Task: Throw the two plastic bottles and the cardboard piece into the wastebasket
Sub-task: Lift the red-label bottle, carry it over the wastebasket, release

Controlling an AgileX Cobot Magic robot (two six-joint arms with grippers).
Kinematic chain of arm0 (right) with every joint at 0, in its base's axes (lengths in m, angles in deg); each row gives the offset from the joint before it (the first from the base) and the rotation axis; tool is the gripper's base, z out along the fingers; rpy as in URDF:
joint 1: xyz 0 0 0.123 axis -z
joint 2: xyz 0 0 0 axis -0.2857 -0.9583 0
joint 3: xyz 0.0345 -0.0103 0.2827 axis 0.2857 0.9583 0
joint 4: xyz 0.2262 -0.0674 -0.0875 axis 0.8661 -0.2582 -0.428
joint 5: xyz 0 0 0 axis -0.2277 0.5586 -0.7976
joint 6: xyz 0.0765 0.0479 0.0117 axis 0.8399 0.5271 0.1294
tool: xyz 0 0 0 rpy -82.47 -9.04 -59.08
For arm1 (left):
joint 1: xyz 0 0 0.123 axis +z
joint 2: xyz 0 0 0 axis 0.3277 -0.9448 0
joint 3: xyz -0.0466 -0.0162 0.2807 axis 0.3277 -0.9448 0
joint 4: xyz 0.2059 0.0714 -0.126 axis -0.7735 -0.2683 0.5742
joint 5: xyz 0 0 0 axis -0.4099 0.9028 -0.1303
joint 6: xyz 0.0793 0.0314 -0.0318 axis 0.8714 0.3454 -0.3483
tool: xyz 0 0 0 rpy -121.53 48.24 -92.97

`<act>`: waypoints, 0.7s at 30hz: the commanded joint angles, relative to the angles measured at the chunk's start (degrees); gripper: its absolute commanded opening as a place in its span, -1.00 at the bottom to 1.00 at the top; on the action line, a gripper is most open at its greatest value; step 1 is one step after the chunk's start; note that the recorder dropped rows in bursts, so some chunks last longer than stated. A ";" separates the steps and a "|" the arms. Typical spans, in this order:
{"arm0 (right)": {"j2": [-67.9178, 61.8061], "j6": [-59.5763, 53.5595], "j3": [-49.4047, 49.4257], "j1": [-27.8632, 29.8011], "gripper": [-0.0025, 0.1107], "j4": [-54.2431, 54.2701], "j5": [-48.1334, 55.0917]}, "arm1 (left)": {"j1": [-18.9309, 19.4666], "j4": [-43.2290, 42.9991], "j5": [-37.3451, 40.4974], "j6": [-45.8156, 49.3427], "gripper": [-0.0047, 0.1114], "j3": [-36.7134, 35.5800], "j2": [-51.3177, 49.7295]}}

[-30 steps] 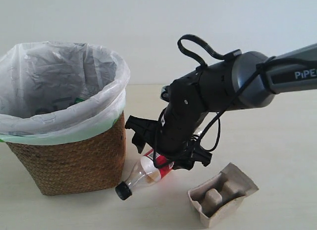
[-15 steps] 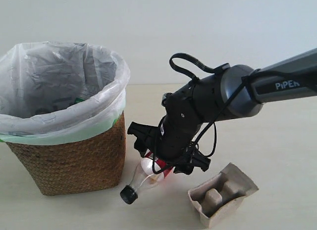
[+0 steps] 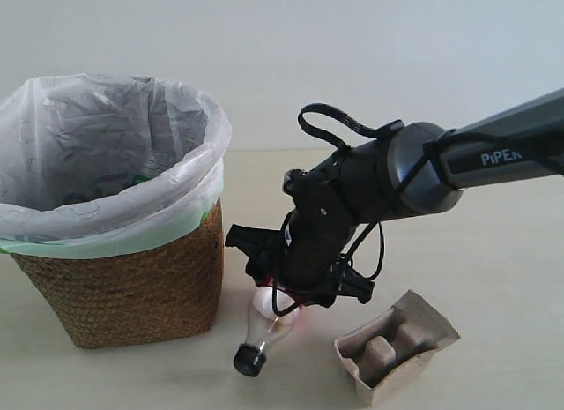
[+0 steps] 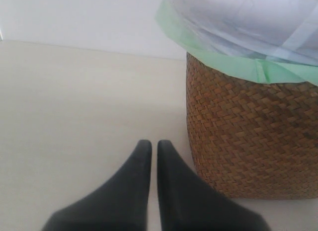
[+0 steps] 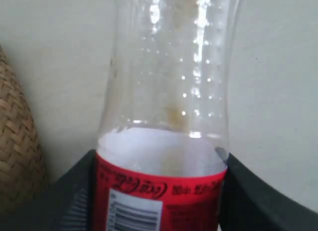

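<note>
The tray (image 3: 397,344) lay nearest. Just beside it, the right gripper (image 3: 298,282) clasped the clear, red-labelled bottle (image 3: 263,326), black cap pointing down, near the basket (image 3: 123,278). The left gripper (image 4: 150,156), pinched together and empty, sat by the basket.

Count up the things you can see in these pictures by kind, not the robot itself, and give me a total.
Plastic bottle: 1
Cardboard piece: 1
Wastebasket: 1
Total: 3
Anything lying deep inside the wastebasket is hidden and not counted.
</note>
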 commanded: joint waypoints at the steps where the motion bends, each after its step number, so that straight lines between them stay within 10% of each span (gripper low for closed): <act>1: 0.71 -5.51 0.26 1.18 -0.96 -1.17 -0.58 | -0.24 -0.09 -0.02 -0.15 -0.85 -0.20 0.18; 13: 16.03 -10.96 0.26 5.18 -0.96 -26.54 -1.00 | -0.24 -0.09 -0.02 -0.15 -0.85 -0.20 0.18; 21: 19.73 -0.47 0.26 6.23 -0.96 -45.41 20.55 | -0.24 -0.09 -0.02 -0.15 -0.85 -0.20 0.18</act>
